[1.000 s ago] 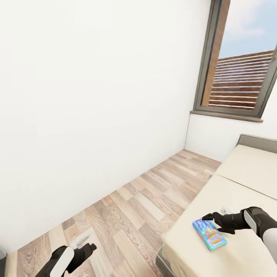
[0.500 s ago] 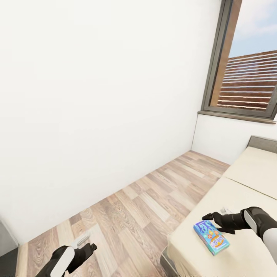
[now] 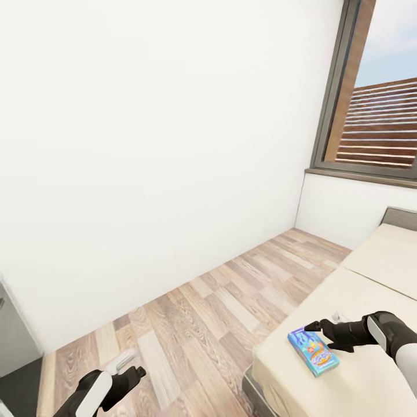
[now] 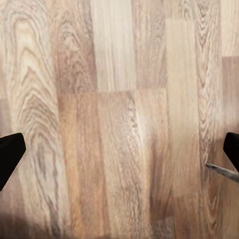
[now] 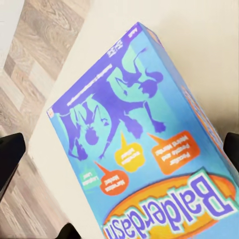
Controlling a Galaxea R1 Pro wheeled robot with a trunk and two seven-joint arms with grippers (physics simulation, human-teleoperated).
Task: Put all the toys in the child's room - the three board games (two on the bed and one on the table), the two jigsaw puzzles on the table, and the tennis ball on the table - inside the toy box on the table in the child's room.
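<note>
Blue board game (image 3: 313, 351) lies on the bed (image 3: 370, 289) just below the right tool (image 3: 313, 327), its fingers spread wide.

Bare mattress (image 3: 370, 289) lies open around the blue game box (image 3: 313, 351) from 12 to 3 o'clock; wooden floor lies past the bed edge at 10 o'clock.

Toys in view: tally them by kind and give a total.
Board games: 1, the blue board game lying on the bed under the right gripper
Jigsaw puzzles: 0
Tennis balls: 0
Total: 1
</note>
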